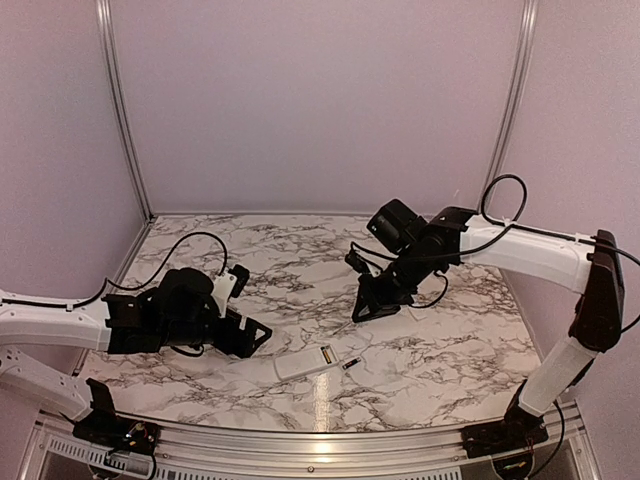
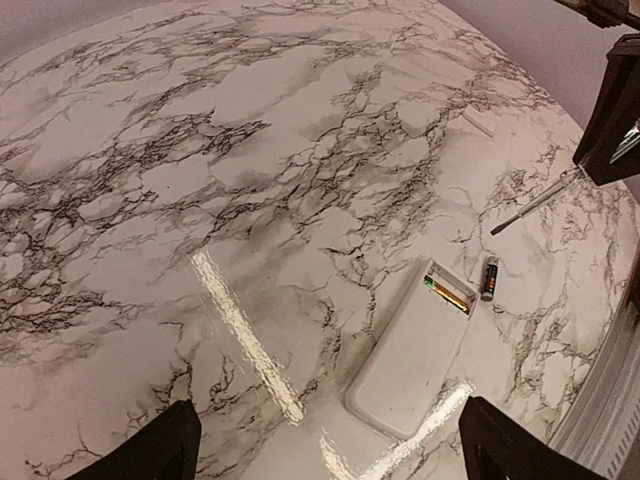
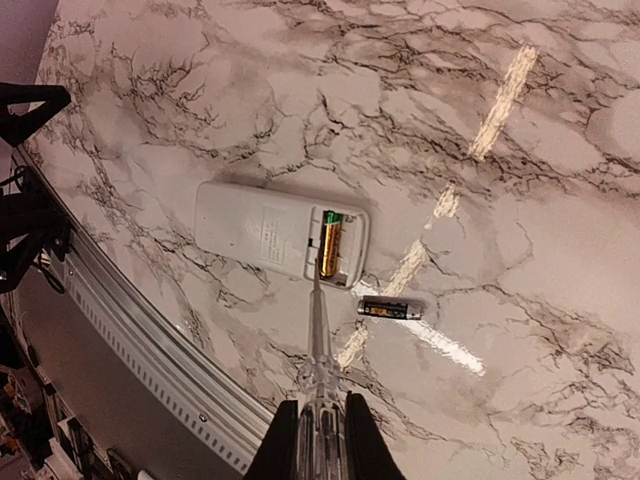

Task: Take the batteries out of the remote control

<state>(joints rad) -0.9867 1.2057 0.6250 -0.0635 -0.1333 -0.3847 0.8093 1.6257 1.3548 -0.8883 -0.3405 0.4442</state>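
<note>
The white remote control (image 1: 298, 367) lies near the table's front edge with its battery recess open. A golden-orange battery (image 3: 330, 245) sits in the recess (image 2: 450, 296). A dark battery with a gold end (image 3: 390, 310) lies loose on the table just beside that end, and shows in the left wrist view (image 2: 489, 278). My right gripper (image 3: 320, 440) is shut on the clear handle of a thin grey rod tool (image 3: 318, 310), whose tip points at the recess edge. My left gripper (image 2: 335, 460) is open and empty, hovering just left of the remote (image 2: 415, 350).
A small flat white piece (image 2: 478, 122) lies on the marble table further back. The table's metal front rail (image 3: 150, 350) runs close to the remote. The right gripper (image 2: 610, 110) hangs above and behind the remote. Purple walls enclose the back and sides.
</note>
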